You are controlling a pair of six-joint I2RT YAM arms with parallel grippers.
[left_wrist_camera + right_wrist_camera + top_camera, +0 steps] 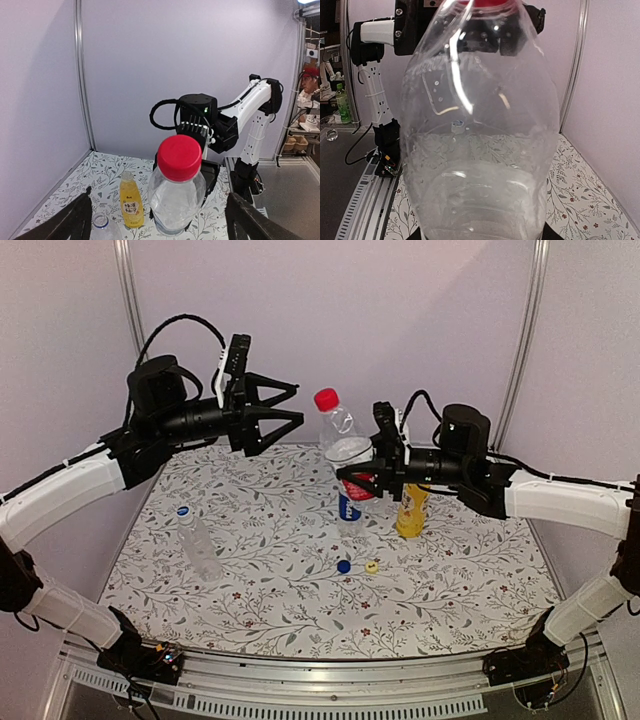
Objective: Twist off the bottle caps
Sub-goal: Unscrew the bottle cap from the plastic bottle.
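Table (300, 610): plain bottle (201, 547), yellow bottle (410, 515), blue-label bottle (349, 508) probably; blue cap (344, 566), yellow cap (372, 566).

Bright even light, soft shadows, glare streaks on the red-capped bottle (480, 165)

Top view looks down; wrist views (close) share one bottle (177, 200).

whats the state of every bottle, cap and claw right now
red-cap bottle: cap on, held by right claw
blue-label bottle: standing, cap off
yellow bottle: standing, cap off
plain bottle: standing, capped
loose blue cap: lying on table
loose yellow cap: lying on table
left claw: open, empty
right claw: shut on red-cap bottle
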